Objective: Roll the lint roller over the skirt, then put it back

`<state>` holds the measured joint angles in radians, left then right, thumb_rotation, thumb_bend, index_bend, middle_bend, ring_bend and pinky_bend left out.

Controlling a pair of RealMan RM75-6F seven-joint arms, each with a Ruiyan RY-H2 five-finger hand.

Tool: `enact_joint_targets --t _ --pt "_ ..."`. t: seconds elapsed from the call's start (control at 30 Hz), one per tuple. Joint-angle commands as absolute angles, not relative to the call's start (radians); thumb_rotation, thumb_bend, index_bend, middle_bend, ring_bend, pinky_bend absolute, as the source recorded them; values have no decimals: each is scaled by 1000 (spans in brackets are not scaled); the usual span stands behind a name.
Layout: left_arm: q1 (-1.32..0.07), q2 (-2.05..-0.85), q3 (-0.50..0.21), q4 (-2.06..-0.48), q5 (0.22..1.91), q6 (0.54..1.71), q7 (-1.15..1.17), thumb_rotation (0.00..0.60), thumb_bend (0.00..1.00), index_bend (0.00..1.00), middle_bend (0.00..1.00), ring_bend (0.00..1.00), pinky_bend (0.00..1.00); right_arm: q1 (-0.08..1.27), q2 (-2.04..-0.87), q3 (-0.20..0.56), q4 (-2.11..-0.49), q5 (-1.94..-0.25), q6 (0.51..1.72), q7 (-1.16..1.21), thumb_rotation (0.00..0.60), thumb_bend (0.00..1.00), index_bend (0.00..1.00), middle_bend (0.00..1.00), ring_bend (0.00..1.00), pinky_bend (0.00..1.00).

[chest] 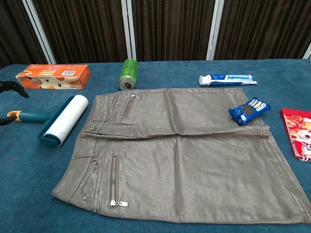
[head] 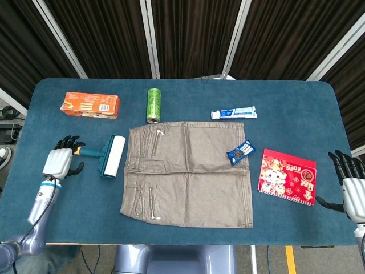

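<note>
From my seat I see the lint roller (head: 108, 155) lying flat on the blue table (head: 188, 91), just beside the left edge of the skirt (head: 191, 174), its white roll nearest the waistband and its teal handle with the yellow tip pointing out toward my left. The skirt is spread flat in the middle of the table, zips along its left side, and a small blue snack packet (head: 240, 152) rests on its right edge. My left hand (head: 60, 161) hovers at the end of the roller's handle with its fingers apart around the yellow tip; it holds nothing that I can make out, and I cannot tell whether it touches the handle. My right hand (head: 351, 181) sits at the table's far right edge, fingers spread and empty, well apart from everything. Beyond the skirt lie a green can (head: 154, 104) on its side, an orange box (head: 90, 105) to the left, a toothpaste tube (head: 234, 113), and a red booklet (head: 287, 176) just right of the skirt
</note>
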<state>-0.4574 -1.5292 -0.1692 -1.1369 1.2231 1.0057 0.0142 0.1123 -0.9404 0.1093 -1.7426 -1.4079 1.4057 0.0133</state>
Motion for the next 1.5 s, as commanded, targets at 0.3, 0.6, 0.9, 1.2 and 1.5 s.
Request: enact_joint_targets --t 0.3,0.6,0.9,1.2,1.5 --pt "-528 -1650 -162 -923 1260 912 -139 600 422 292 136 81 159 122 -954 112 -1733 -1380 1384 -13 600 0 0 0 0 0" --pt "-560 -1696 -167 -849 1269 893 -158 600 426 300 137 116 193 129 -962 113 -1727 -1363 1369 -29 600 0 0 0 0 0" --pt "-574 -1716 -166 -821 1267 876 -155 600 430 341 223 186 239 130 -965 115 -1719 -1354 1367 -25 600 0 0 0 0 0" --pt "-576 -1730 -162 -798 1270 881 -147 600 461 401 286 239 281 132 -966 114 -1714 -1349 1360 -18 600 0 0 0 0 0" --pt "-575 -1728 -157 -802 1286 910 -135 600 635 499 381 333 395 133 -961 113 -1718 -1351 1357 -9 600 0 0 0 0 0"
